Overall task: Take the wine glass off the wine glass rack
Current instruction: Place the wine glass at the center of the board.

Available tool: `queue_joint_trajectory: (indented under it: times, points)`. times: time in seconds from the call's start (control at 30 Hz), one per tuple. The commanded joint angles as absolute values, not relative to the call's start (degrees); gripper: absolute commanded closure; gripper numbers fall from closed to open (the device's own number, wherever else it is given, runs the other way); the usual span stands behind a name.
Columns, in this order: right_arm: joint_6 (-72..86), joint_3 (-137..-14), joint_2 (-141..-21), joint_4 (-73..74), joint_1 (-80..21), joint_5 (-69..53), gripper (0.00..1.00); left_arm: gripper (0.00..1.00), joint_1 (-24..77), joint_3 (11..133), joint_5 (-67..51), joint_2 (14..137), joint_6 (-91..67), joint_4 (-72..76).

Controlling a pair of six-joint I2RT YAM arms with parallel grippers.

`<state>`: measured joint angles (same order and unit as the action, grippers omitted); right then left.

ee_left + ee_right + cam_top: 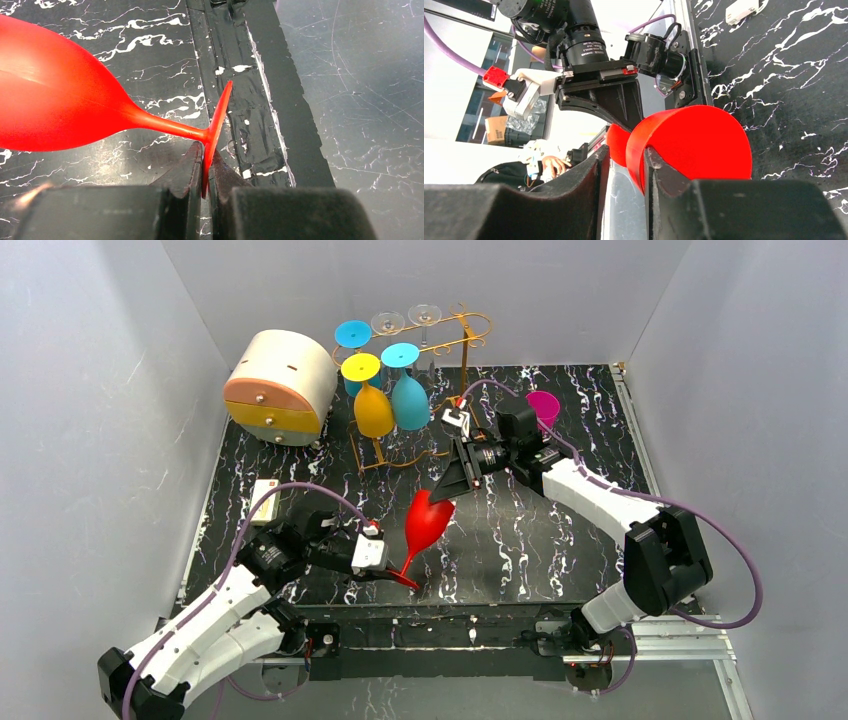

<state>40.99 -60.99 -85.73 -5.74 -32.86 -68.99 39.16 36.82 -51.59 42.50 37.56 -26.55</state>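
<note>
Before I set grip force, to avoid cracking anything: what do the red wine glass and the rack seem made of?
The red wine glass: probably plastic, opaque even red with a soft satin sheen; coloured glass can't be excluded. The wine glass rack: thin metal wire, golden-orange, apparently painted or plated, bent into curled scrolls.

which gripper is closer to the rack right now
Right. The right gripper is just in front of the rack, at the red glass rim; the left gripper is farther away, beyond the glass, pinching its foot.
</note>
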Motion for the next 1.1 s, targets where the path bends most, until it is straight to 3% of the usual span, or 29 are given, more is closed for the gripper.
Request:
queue_joint_trajectory:
  times: [0.0, 0.13, 0.17, 0.23, 0.3, 0.6, 0.73, 0.8, 0.87, 0.97, 1.07]
  points:
    - [38.38, -63.62, -84.4, -2.3, -34.67, -72.8, 0.65, 1.0, 38.84, 37.85, -46.08, 43.01, 36.58, -29.81]
    - [38.63, -63.89, -84.74, -1.97, -34.71, -73.38, 0.7, 1.0, 38.85, 37.95, -45.34, 42.25, 36.91, -29.93]
    - [38.67, -63.85, -84.87, -1.85, -34.77, -73.51, 0.68, 1.0, 38.84, 38.14, -45.13, 42.07, 36.9, -29.89]
    - [38.38, -63.67, -84.99, -1.47, -34.77, -74.04, 0.54, 1.0, 38.8, 38.44, -44.5, 41.95, 37.06, -29.89]
    - [38.07, -63.38, -84.84, -1.29, -34.87, -74.56, 0.5, 1.0, 38.83, 38.67, -44.01, 41.92, 37.31, -29.92]
    - [37.27, -63.04, -84.55, -0.33, -34.89, -77.4, 0.66, 1.0, 38.83, 40.14, -43.37, 43.07, 39.46, -29.62]
    - [35.56, -62.84, -84.42, 2.14, -34.94, -78.2, 0.51, 1.0, 38.77, 41.08, -42.78, 43.32, 39.6, -28.72]
    - [35.64, -63.09, -84.68, 2.27, -34.97, -78.82, 0.49, 1.0, 38.83, 41.22, -42.49, 43.18, 39.43, -28.57]
    - [35.68, -63.42, -85.05, 2.56, -34.94, -78.88, 0.51, 1.0, 38.77, 41.03, -42.5, 42.81, 40.24, -28.76]
    - [34.44, -63.57, -85.04, 5.09, -34.85, -78.48, 0.64, 1.0, 38.81, 40.78, -42.24, 42.32, 41.44, -28.85]
    - [29.88, -64.38, -84.39, 10.64, -34.09, -77.45, 0.7, 1.0, 38.85, 40.83, -41.86, 42.17, 41.75, -28.92]
